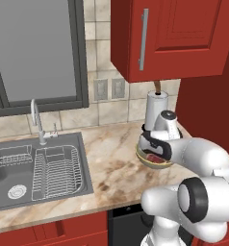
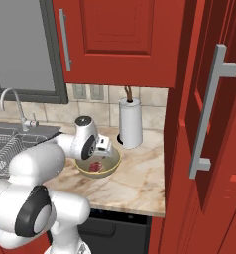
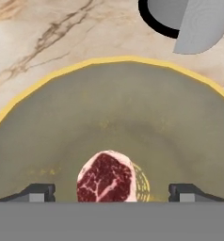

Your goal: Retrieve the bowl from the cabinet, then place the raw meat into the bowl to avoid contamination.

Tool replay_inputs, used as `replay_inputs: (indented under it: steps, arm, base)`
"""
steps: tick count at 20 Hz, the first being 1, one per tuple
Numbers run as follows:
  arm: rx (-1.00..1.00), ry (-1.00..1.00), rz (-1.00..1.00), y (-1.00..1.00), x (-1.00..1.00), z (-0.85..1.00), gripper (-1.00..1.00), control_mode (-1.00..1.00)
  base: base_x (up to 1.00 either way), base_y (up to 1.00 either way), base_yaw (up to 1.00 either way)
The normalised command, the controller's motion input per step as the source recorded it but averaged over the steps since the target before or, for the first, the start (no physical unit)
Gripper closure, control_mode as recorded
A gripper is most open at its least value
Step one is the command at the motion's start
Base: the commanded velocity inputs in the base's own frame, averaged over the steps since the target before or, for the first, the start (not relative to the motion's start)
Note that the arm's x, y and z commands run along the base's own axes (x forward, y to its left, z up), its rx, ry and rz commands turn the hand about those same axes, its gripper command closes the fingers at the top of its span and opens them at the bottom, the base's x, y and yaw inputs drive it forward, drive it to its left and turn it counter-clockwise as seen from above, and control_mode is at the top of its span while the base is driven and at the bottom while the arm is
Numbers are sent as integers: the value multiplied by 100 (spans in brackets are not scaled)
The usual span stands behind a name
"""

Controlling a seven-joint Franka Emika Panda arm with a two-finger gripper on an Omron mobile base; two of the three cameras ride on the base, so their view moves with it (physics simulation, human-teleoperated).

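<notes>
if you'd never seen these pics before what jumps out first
The raw meat, dark red and pink-mottled, lies inside the pale olive bowl on the marble counter. The end effector hangs right above it, its fingertips spread wide on either side of the meat. Behind the bowl stands a paper-towel roll against the tiled wall, and red cabinets crowd the top and right of the right base view.
</notes>
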Motion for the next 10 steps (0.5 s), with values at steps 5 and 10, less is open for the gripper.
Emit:
replay_inputs:
  steps: [5,10]
  arm:
    - [0,0,-2,-15,0,21,-100,-100]
    - [-1,0,-10,-1,-15,47,-100,-100]
  base:
    - [0,0,0]
    - [0,0,0]
